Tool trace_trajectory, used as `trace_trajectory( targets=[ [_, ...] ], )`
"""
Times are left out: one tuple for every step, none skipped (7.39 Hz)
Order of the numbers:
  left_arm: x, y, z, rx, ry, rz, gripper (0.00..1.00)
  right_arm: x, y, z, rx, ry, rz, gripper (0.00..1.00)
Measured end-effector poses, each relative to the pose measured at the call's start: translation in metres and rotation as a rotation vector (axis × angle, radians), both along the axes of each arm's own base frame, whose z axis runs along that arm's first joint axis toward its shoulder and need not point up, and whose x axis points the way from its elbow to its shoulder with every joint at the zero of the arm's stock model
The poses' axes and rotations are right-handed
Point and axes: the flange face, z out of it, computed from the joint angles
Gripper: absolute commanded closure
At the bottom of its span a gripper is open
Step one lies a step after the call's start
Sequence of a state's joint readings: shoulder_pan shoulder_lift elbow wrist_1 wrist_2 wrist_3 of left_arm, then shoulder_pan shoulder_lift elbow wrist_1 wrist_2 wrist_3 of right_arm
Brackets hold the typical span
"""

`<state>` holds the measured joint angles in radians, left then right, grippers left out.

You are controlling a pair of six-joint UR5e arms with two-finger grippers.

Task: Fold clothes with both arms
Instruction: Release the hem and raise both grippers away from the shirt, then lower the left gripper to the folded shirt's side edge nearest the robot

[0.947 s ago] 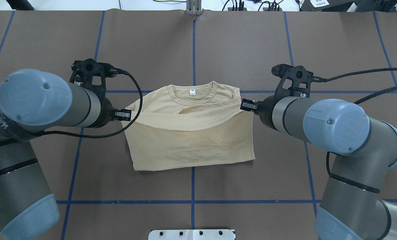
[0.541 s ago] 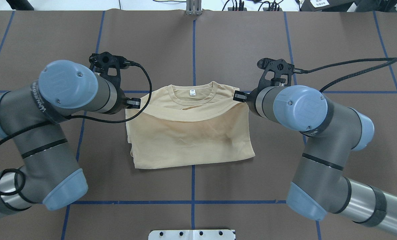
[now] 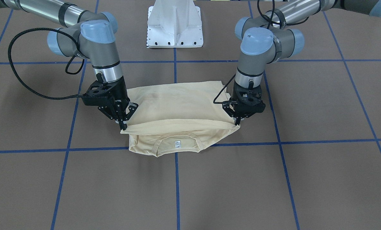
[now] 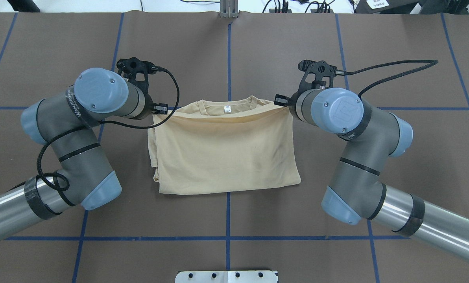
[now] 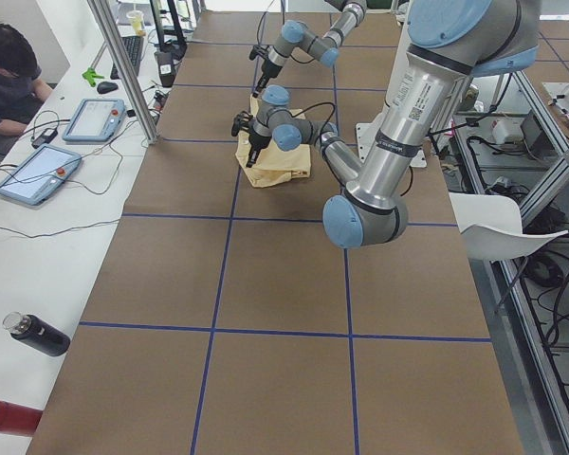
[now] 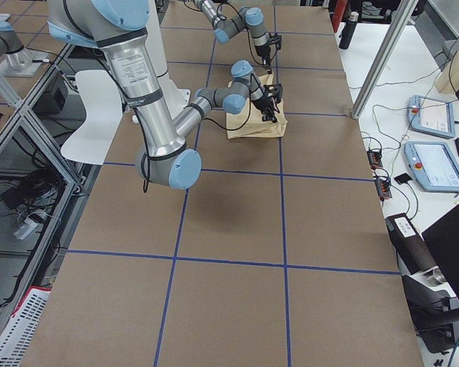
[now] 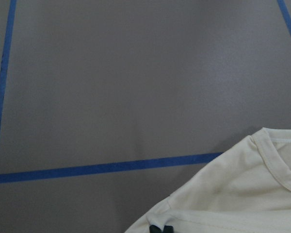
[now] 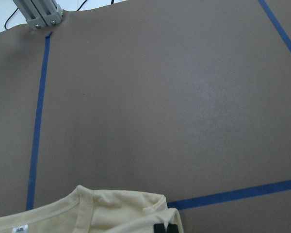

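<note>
Cream T-shirt (image 4: 226,157) is lying almost halved; left hand (image 3: 237,121) and right hand (image 3: 122,123) are clenching the doubled-over edge's corners beside the collar (image 4: 226,103); lowering and releasing are pending.

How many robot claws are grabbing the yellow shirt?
2. The left gripper pinches one end of the T-shirt's folded-over edge, near the collar. The right gripper pinches the other end. No other claws are in view.
</note>
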<state>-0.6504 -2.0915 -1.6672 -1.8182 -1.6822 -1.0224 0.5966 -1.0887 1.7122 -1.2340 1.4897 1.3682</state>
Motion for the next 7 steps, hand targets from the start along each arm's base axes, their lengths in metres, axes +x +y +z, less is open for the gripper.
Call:
trace_trajectory(
  targets=[
    [-0.004, -0.005, 0.000, 0.006, 0.002, -0.003, 0.01, 0.008, -0.009, 0.000, -0.005, -0.004, 0.003, 0.00],
    [-0.012, -0.010, -0.005, 0.028, 0.006, 0.010, 0.00, 0.016, -0.017, -0.001, -0.010, -0.008, -0.001, 0.00],
    [-0.019, -0.011, -0.013, 0.065, 0.006, 0.041, 0.00, 0.021, -0.021, -0.002, -0.010, -0.007, -0.016, 0.00],
    [-0.026, -0.009, -0.020, 0.091, 0.013, 0.064, 0.00, 0.024, -0.023, -0.003, -0.007, -0.004, -0.041, 0.00],
    [-0.032, -0.004, -0.026, 0.103, 0.027, 0.082, 0.00, 0.026, -0.023, -0.002, -0.001, 0.000, -0.074, 0.00],
    [-0.038, 0.003, -0.027, 0.110, 0.038, 0.093, 0.00, 0.029, -0.022, 0.002, 0.005, 0.006, -0.098, 0.00],
    [-0.043, 0.011, -0.023, 0.108, 0.042, 0.099, 0.00, 0.032, -0.021, 0.006, 0.006, 0.010, -0.110, 0.00]
  ],
)
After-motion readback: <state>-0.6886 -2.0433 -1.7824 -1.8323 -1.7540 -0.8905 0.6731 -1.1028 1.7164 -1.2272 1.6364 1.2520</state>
